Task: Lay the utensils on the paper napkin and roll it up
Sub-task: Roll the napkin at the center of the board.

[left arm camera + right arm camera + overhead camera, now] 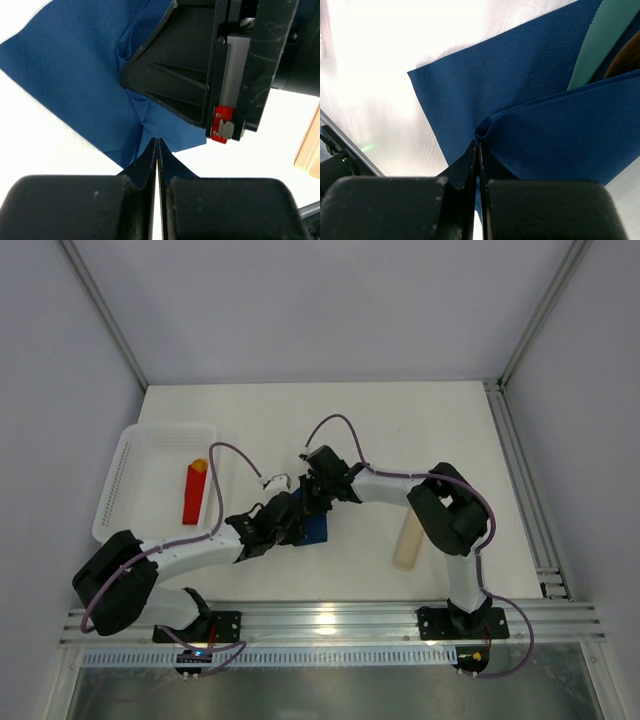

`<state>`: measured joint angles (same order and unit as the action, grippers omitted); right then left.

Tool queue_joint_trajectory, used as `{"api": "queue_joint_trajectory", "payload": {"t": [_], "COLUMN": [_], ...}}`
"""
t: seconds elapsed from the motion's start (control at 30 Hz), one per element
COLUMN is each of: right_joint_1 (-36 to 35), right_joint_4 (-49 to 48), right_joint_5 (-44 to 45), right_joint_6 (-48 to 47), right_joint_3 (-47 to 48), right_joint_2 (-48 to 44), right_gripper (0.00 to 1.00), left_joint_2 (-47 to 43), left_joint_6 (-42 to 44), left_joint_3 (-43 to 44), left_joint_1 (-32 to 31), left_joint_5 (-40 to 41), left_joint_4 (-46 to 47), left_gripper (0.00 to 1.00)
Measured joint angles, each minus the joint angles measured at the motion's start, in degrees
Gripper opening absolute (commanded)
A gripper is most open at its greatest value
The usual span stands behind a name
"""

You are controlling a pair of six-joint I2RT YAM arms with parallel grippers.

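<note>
The right claw pinches a folded corner of the thin navy-blue paper napkin, apparently to wrap the utensils. The left claw, pressed together, moves just above its edge.

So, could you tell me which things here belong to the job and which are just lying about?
Job in hand: paper napkin; utensils tucked in its fold.
Lying about: white basket; red block inside it; beige bar on the table.
</note>
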<state>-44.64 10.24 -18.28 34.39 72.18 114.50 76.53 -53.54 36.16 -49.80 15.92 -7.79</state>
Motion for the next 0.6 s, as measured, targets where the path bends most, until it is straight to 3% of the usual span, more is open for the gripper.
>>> {"api": "queue_joint_trajectory", "payload": {"t": [0.6], "right_joint_1": [-0.63], "right_joint_4": [0.15], "right_joint_5": [0.0], "right_joint_6": [-0.02], "right_joint_3": [0.48], "right_joint_2": [0.02], "right_gripper": [0.04], "left_joint_2": [6.1], "left_joint_6": [1.33], "left_joint_3": [1.22], "left_joint_1": [0.0], "left_joint_5": [0.15], "left_joint_4": [2.45], "left_gripper": [0.0]}}
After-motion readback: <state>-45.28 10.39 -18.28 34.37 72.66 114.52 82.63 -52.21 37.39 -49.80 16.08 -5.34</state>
